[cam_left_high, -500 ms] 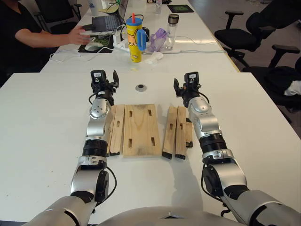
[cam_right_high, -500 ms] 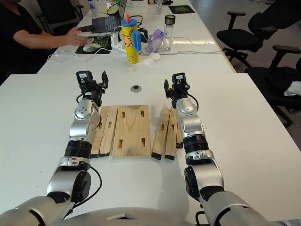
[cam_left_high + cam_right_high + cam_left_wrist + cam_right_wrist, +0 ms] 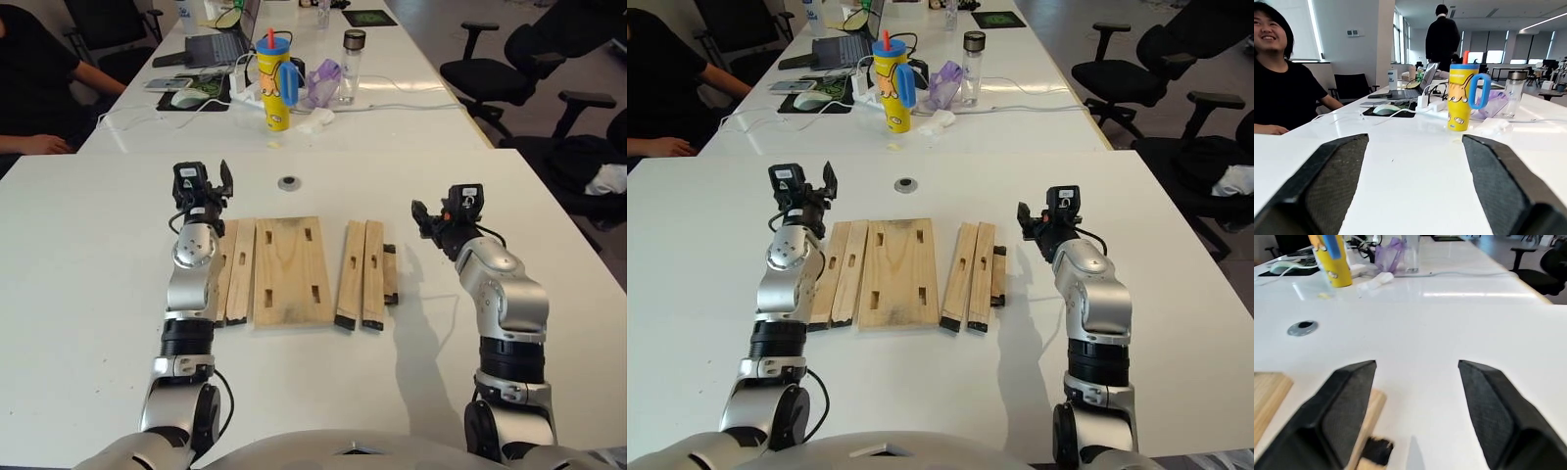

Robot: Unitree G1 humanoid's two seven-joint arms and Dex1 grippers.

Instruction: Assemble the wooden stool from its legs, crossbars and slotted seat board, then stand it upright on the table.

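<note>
By L end effector [image 3: 208, 184]: legs [image 3: 242, 266] (flat)

White table [image 3: 88, 294]; black office chairs [image 3: 480, 73] right; tall windows [image 3: 1399, 36], ceiling strip lights [image 3: 1547, 22].

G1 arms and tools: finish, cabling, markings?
Silver shells, black joint rings and thin black wrist cables on left arm and right arm. The left tool and right tool are black: two wedge fingers with textured pads, white label on the housing.
</note>
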